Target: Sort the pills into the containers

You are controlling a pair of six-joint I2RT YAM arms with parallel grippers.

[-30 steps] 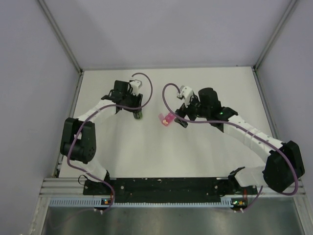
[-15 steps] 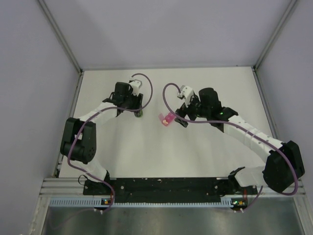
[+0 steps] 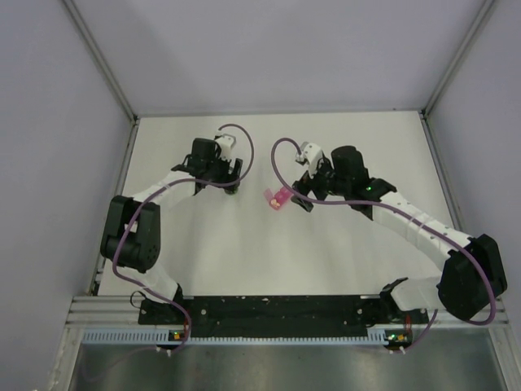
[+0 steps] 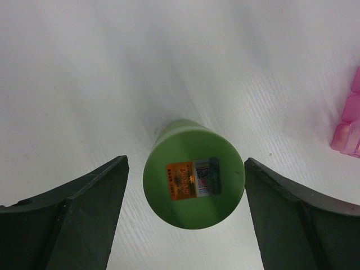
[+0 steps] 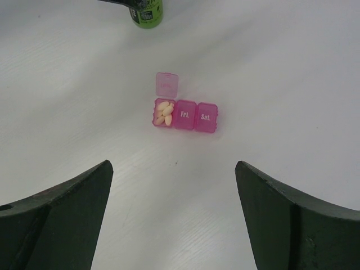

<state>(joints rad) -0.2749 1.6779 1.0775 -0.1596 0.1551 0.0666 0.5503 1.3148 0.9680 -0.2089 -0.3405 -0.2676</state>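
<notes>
I had pills (image 5: 164,112) in one open end compartment of the pink pill box (image 5: 185,115), which lay below my right gripper (image 5: 174,169); two lids were shut. Fingers stood apart on both, the left gripper (image 4: 185,164) straddling the green bottle (image 4: 193,180)

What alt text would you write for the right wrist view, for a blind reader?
A pink pill box lies on a white table, one end compartment open with pale pills inside, the other two shut. A green bottle stands beyond.
</notes>
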